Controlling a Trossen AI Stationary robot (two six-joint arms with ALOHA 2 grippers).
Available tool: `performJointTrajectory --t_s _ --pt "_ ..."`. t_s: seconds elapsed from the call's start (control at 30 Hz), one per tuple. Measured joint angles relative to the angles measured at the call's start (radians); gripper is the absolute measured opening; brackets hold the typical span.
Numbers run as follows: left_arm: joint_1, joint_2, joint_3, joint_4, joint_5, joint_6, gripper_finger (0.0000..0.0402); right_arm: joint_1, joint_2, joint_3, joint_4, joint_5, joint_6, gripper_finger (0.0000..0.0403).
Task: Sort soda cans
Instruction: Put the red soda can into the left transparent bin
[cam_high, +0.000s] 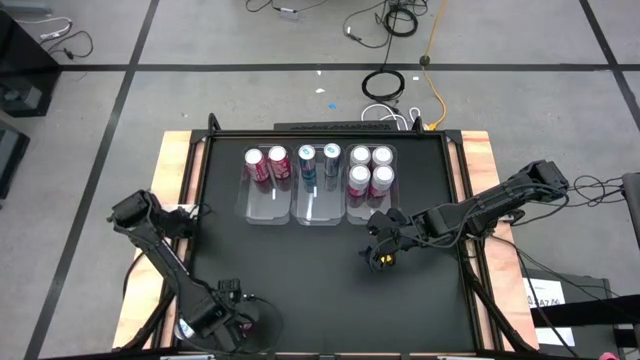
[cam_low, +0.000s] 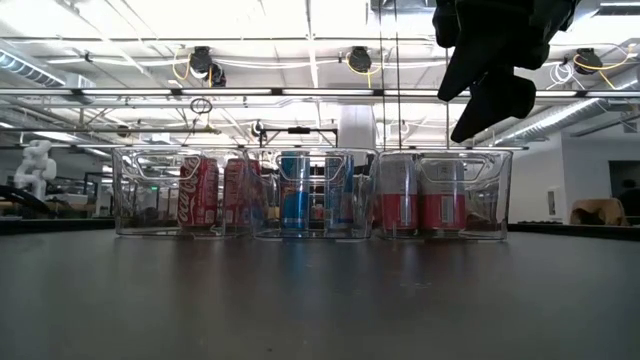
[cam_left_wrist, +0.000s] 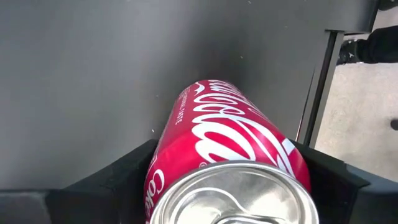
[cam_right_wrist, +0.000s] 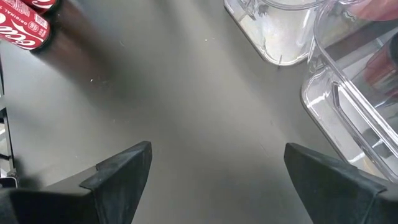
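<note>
Soda cans (cam_high: 318, 166) fill three clear bins (cam_high: 270, 206); left claw (cam_left_wrist: 217, 180) grips a red can (cam_left_wrist: 227, 149), right claw (cam_right_wrist: 214, 171) gapes empty.

Grey concrete floor (cam_high: 200, 40) crossed by dark tape lines fills the upper frame of the high view, with loose black and orange cables (cam_high: 400, 20) at top centre. Low view: white ceiling with bright strip lights (cam_low: 250, 15), exposed pipework beneath.

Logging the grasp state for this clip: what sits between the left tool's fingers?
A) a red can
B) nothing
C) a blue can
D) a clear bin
A: the left wrist view shows a red can lodged between the left tool's dark fingers.
</note>
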Motion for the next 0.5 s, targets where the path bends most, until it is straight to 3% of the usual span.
performJointTrajectory --t_s 0.17,0.5 --pt "0.060 -0.017 0.008 -0.020 -0.001 0.001 0.0308 0.000 0.000 0.000 0.000 0.000 -0.004 0.0359" --pt "0.336 -0.157 0.127 -0.145 -0.221 0.086 0.0328 0.000 0.000 0.000 0.004 0.003 0.006 0.0359"
